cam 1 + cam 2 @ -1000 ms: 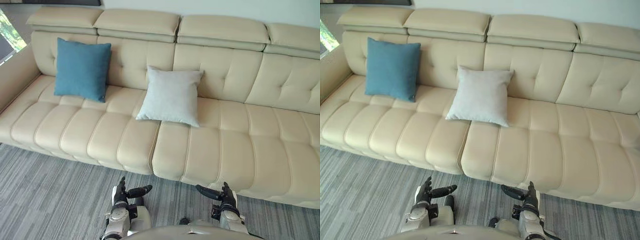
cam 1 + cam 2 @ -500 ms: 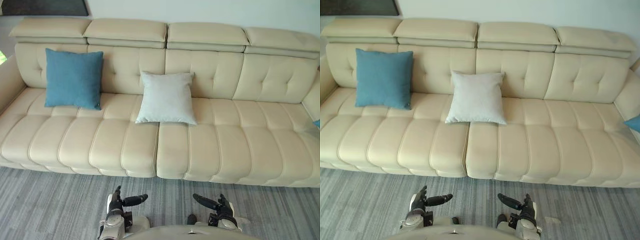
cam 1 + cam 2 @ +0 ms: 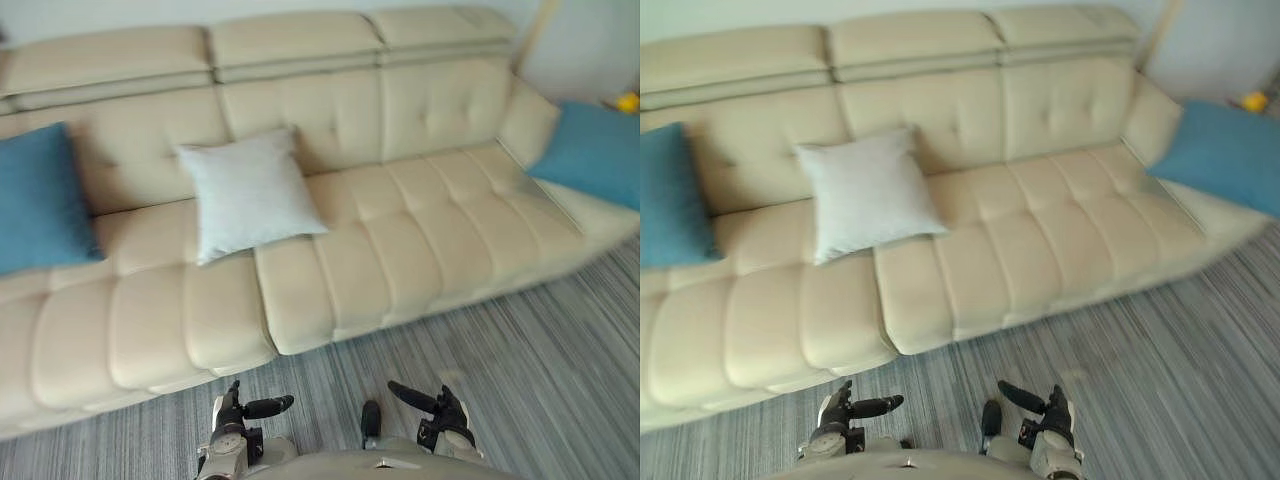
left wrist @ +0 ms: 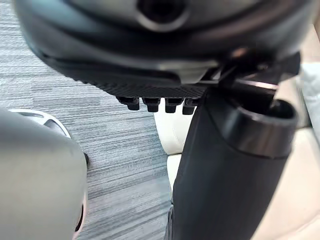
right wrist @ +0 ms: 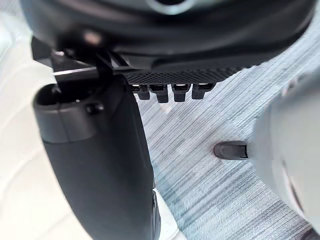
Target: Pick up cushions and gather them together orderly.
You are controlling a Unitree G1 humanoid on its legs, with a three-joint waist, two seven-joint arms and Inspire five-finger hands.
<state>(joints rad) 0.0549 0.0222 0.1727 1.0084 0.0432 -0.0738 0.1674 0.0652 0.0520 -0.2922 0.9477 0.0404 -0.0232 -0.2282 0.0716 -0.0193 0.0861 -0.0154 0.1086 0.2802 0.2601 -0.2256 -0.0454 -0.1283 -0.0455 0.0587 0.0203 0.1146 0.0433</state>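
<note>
Three cushions lie on the long cream sofa (image 3: pixel 400 230). A blue cushion (image 3: pixel 35 200) leans on the backrest at the left end. A white cushion (image 3: pixel 245 190) leans near the middle. Another blue cushion (image 3: pixel 595 150) rests on the sofa's right arm. My left hand (image 3: pixel 235 415) and right hand (image 3: pixel 440 410) hang low over the carpet in front of the sofa, well short of every cushion. Both are open and hold nothing, thumbs pointing inward. The wrist views show the left thumb (image 4: pixel 225 175) and the right thumb (image 5: pixel 100 165) over carpet by the sofa's front edge.
Grey striped carpet (image 3: pixel 560 360) runs along the sofa's front and widens to the right. A small yellow object (image 3: pixel 628 101) sits beyond the sofa's right arm, by the wall.
The camera has swung to the right, so the whole picture shifted left and the right blue cushion came mostly into view. Cushions and hands have kept their places.
</note>
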